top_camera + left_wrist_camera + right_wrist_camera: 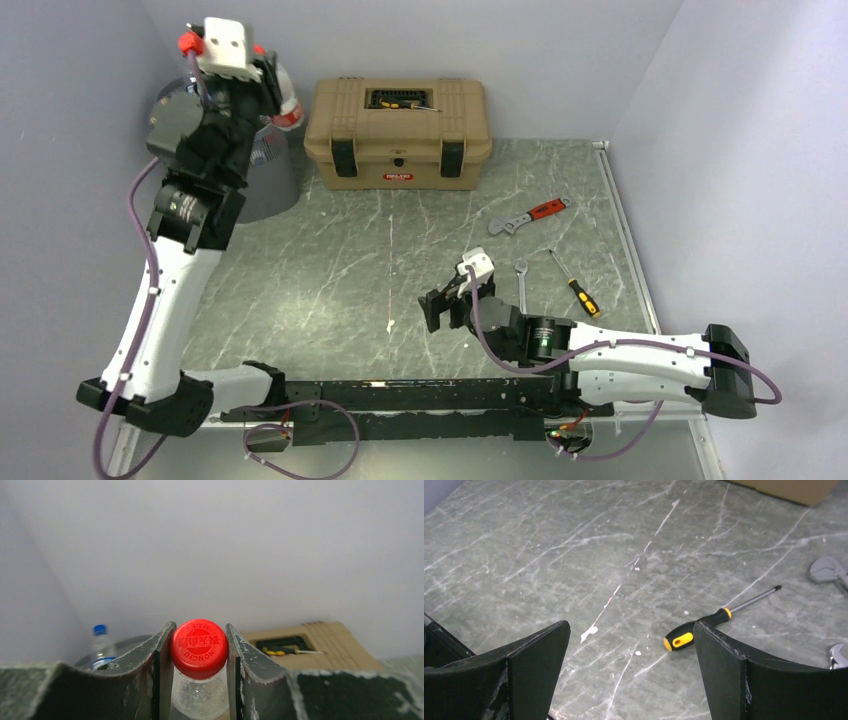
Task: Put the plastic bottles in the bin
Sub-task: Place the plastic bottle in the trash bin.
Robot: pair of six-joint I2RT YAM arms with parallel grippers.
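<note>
Bottle (pixel 199 650): clear, red cap, held high at the table's far left corner, by the bin (pixel 268 185).
Axis: cap end faces the left wrist camera; the body runs away from it, down out of view.
Left end effector (pixel 199 626): fingers (pixel 145 675) clamped on either side of the cap.
Bin holds: a blue-capped bottle (pixel 101 644).
Right end effector (pixel 631 625): spread wide, nothing between, low over the table (pixel 380 250).
Table: grey-green marble, white veins; carries a toolbox (pixel 398 130) and a screwdriver (pixel 704 625).
Room: pale grey walls (pixel 560 60).
</note>
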